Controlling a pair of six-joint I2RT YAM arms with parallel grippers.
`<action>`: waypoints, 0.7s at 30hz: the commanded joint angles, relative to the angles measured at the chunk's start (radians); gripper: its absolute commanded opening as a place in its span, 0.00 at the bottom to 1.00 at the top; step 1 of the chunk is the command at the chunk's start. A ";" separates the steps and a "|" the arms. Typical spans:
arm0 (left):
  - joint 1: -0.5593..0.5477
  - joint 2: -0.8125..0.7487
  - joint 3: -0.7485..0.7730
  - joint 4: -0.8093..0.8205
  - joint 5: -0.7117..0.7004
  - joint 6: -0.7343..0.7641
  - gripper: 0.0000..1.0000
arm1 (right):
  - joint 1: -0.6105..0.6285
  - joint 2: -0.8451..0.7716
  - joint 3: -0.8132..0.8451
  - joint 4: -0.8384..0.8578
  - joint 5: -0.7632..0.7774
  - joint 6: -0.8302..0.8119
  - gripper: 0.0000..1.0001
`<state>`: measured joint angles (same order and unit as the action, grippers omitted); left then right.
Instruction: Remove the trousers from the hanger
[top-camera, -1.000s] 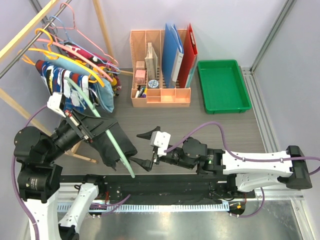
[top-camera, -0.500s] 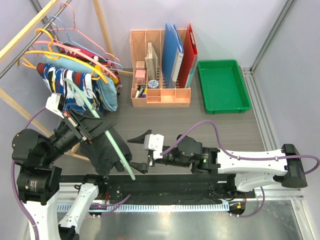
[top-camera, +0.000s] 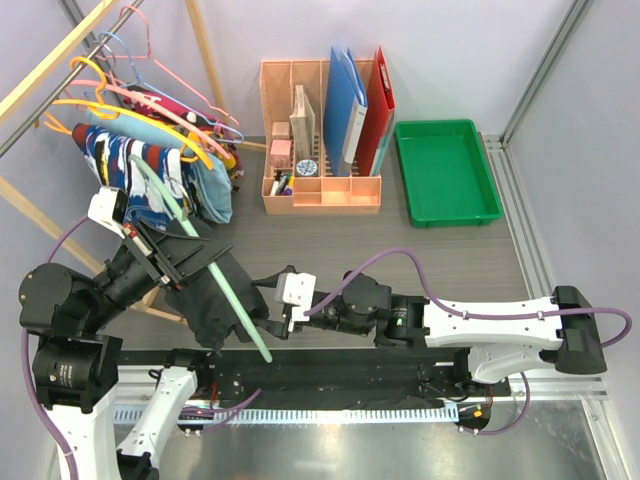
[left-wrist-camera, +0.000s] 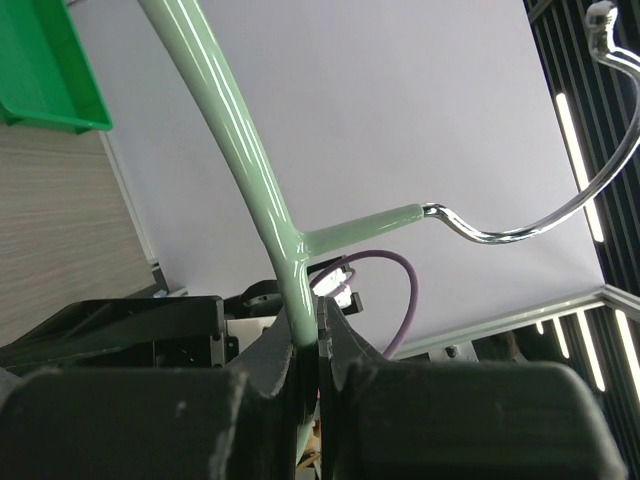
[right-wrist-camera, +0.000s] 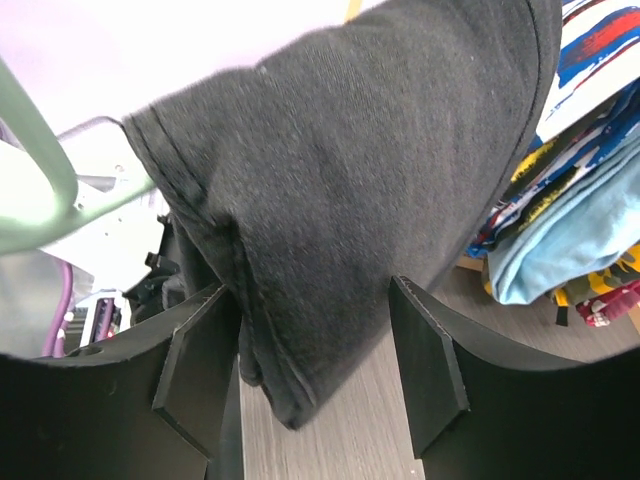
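Note:
A mint-green hanger (top-camera: 215, 272) carries the black trousers (top-camera: 205, 305), draped over its bar at the near left. My left gripper (top-camera: 168, 262) is shut on the hanger's shoulder bar, just beside the neck. My right gripper (top-camera: 266, 304) is open, its jaws straddling the lower hem of the black trousers (right-wrist-camera: 350, 190). The left finger (right-wrist-camera: 205, 370) is close against the cloth and the right finger (right-wrist-camera: 430, 360) stands apart from it. Other trousers (top-camera: 150, 175), printed, light blue and camouflage, hang on the rack behind.
A wooden clothes rack (top-camera: 50, 65) with coloured hangers stands at the far left. An orange desk organiser (top-camera: 320, 190) with folders sits at the back centre, with a green tray (top-camera: 490, 215) to its right. Grey wood tabletop (top-camera: 400, 245) lies between them and my arms.
My right gripper has moved left until its jaws surround the black trousers' hem, and the jaws have narrowed. The left arm with the hanger has risen slightly.

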<state>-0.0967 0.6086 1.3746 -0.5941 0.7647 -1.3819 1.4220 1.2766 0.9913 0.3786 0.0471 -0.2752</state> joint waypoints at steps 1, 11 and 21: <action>0.003 -0.004 0.055 0.175 0.045 -0.005 0.00 | -0.014 -0.039 0.012 -0.003 -0.013 -0.028 0.66; 0.002 0.003 0.060 0.183 0.061 -0.011 0.00 | -0.044 -0.063 -0.037 -0.036 -0.082 -0.002 0.71; 0.002 -0.004 0.053 0.180 0.071 -0.008 0.00 | -0.086 -0.066 -0.010 -0.098 -0.148 -0.015 0.72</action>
<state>-0.0967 0.6106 1.3758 -0.5739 0.7925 -1.4059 1.3602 1.2472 0.9535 0.3042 -0.0334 -0.2855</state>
